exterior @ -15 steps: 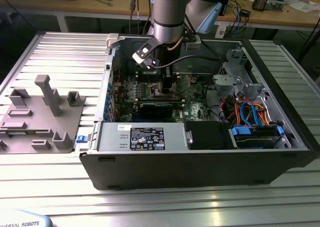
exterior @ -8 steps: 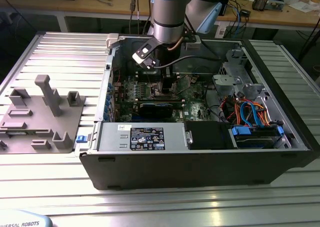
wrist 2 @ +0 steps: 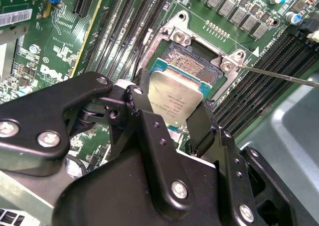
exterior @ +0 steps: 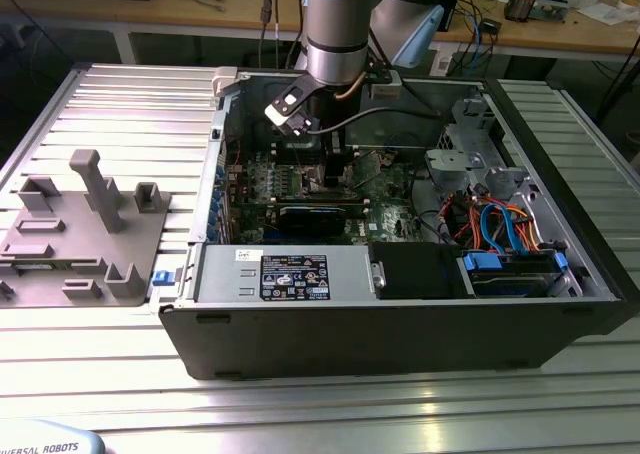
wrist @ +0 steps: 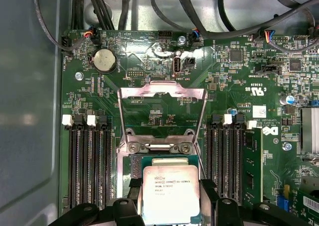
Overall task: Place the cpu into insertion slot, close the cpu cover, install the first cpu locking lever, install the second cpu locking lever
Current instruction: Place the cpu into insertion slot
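- The end effector (wrist 2: pixel 170 97) was clamped on the cpu (wrist 2: pixel 177 99), one black finger (wrist 2: pixel 140 89) on each of two opposite edges.
- The cpu hung over the insertion slot (wrist 2: pixel 193 56), its silver-grey top facing up. It overlapped the part of the slot nearest the end effector and left a strip of the dark centre bare beyond it. Whether the chip touched the slot could not be told.
- In the first wrist view the cpu cover (wrist: pixel 162 91) stood swung open on the far side of the insertion slot from the end effector, with green board showing through its cut-out middle.
- A thin metal rod (wrist 2: pixel 279 74) ran outward from one corner of the insertion slot's silvery rim.
- Long black memory slots (wrist: pixel 89 166) lay along both sides of the insertion slot.
- In the exterior view the arm (exterior: pixel 335 24) reached down into the open computer case (exterior: pixel 400 324), which sat on the ribbed metal surface (exterior: pixel 300 414).
- A grey fixture tray (exterior: pixel 90 224) lay well apart from the insertion slot, outside the case, toward the exterior view's left.
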Robot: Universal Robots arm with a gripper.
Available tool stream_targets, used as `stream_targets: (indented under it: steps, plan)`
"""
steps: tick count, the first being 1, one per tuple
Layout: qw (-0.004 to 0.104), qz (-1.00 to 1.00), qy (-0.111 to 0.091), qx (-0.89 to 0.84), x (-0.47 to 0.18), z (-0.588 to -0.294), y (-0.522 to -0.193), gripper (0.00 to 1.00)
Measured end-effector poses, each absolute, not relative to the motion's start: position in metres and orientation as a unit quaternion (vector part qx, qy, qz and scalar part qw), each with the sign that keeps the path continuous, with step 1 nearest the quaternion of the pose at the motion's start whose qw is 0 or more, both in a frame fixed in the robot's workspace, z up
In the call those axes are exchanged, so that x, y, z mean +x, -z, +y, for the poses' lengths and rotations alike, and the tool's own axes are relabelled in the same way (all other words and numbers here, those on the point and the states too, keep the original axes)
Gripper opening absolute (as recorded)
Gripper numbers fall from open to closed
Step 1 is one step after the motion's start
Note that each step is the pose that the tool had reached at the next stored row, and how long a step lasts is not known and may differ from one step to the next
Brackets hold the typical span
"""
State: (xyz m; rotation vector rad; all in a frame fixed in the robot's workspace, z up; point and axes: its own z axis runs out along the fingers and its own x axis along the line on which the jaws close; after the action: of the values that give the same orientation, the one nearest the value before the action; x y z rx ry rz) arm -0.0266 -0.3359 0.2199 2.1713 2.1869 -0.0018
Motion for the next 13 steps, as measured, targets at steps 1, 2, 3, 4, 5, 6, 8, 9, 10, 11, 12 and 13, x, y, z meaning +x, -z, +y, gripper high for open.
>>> stream_targets:
  steps: [1, 2, 3, 4, 5, 6, 8, 9, 10, 11, 12, 13]
  plan:
    - [0.03, 0.709, 0.001, 0.704, -0.0266, -0.3359, -0.2199, 0.54]
    - [0.03, 0.709, 0.001, 0.704, -0.0267, -0.3359, -0.2197, 0.54]
    - [0.03, 0.709, 0.001, 0.704, -0.0267, -0.3359, -0.2194, 0.54]
    - [0.03, 0.709, 0.001, 0.704, -0.0267, -0.3359, -0.2192, 0.54]
    - [0.03, 0.709, 0.001, 0.704, -0.0267, -0.3359, -0.219, 0.54]
    - [0.03, 0.709, 0.001, 0.704, -0.0267, -0.3359, -0.2189, 0.54]
    - [0.03, 0.709, 0.001, 0.704, -0.0268, -0.3359, -0.2186, 0.54]
    - [0.03, 0.709, 0.001, 0.704, -0.0268, -0.3359, -0.2184, 0.54]
    - [0.03, 0.709, 0.001, 0.704, -0.0268, -0.3359, -0.2182, 0.54]
    - [0.03, 0.709, 0.0, 0.704, -0.0268, -0.3359, -0.218, 0.54]
    - [0.03, 0.709, 0.001, 0.704, -0.0269, -0.3359, -0.2177, 0.54]
    - [0.03, 0.709, 0.001, 0.704, -0.0269, -0.3359, -0.2176, 0.54]
